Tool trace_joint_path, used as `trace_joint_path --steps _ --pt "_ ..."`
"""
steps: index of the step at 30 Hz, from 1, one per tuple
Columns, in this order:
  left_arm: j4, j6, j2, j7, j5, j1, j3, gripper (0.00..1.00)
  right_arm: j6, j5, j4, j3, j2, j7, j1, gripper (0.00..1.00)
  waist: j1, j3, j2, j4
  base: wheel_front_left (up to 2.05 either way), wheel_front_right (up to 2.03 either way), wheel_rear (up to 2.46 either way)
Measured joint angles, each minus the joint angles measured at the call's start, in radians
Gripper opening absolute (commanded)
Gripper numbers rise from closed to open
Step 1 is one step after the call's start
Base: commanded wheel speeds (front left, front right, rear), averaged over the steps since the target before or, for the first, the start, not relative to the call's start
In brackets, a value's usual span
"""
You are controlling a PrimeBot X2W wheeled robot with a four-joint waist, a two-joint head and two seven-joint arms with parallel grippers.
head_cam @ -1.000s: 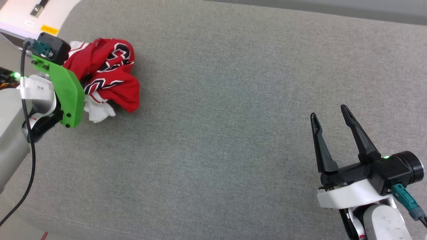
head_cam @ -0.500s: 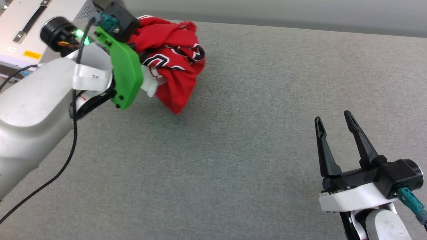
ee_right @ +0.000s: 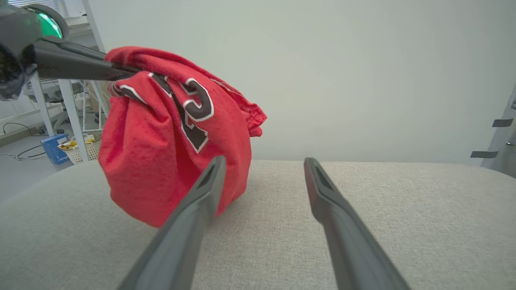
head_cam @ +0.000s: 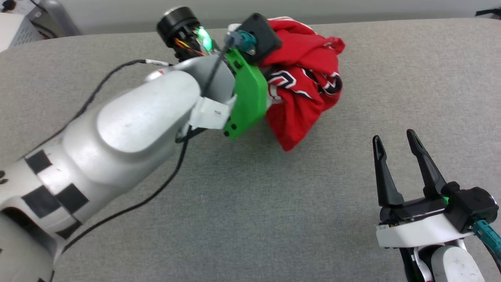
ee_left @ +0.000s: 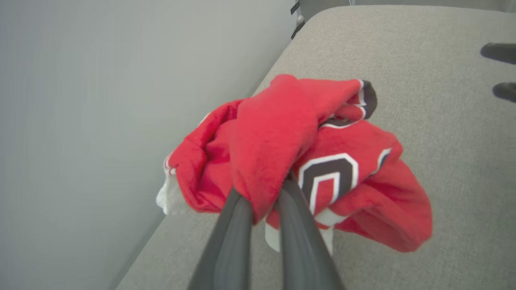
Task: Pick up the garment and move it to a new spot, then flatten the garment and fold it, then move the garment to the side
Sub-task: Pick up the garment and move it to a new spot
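Left pincer: narrow, fingers nipped on a red fold near the top of the bundle; arm reaching in from 8 o'clock of the head view.
Right pincer: wide, nothing between the fingers; at 4 o'clock of the head view, well apart from the cloth, tips aimed toward 12.
Garment: red jersey, bunched and hanging from the left pincer at about 1 o'clock of the head view; black white-edged numerals on the outer face, a white scrap of sleeve low on the bundle; lowest fold at or just above the surface, contact not clear.
Grey padded surface: bare at the centre and toward 6 o'clock.
Step in hand: judged the first, pick-up and carry to a new spot; flattening, folding and moving aside not yet begun.
Next move: probably lowering onto the bare middle, then letting go without dragging the cloth; after that, both pincers needed at hem or shoulders to spread the bundle flat, numerals as a guide to which face is up.
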Motion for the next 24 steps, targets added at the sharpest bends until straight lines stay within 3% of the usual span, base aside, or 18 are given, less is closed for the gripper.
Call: trace_joint_path --steps 8,21,22,23,24 --pt "0.009 0.0 -0.129 0.062 0.135 0.206 -0.006 0.0 0.0 0.01 -0.006 0.002 0.0 0.0 -0.002 1.0 0.0 0.045 0.0 -0.063 0.0 0.0 0.0" --pt "0.115 0.0 -0.211 0.058 0.193 0.415 -0.003 0.0 0.0 0.01 -0.003 0.003 0.0 0.0 -0.016 1.0 0.0 0.076 0.0 -0.068 0.0 0.0 0.0" --pt "0.125 0.0 -0.214 0.036 0.191 0.415 -0.003 0.42 0.0 0.01 -0.002 0.001 0.0 0.0 -0.016 1.0 0.0 0.074 0.0 -0.065 0.0 0.0 0.0" --pt "0.136 0.0 -0.217 0.014 0.191 0.414 -0.004 1.0 0.0 0.01 -0.001 0.0 0.0 0.0 -0.016 1.0 0.0 0.072 0.0 -0.062 0.0 0.0 0.0" --pt "0.153 0.0 -0.221 -0.019 0.191 0.411 -0.006 1.0 0.0 0.009 0.0 0.0 0.0 0.0 -0.016 1.0 0.0 0.067 0.0 -0.059 0.0 0.0 0.0"
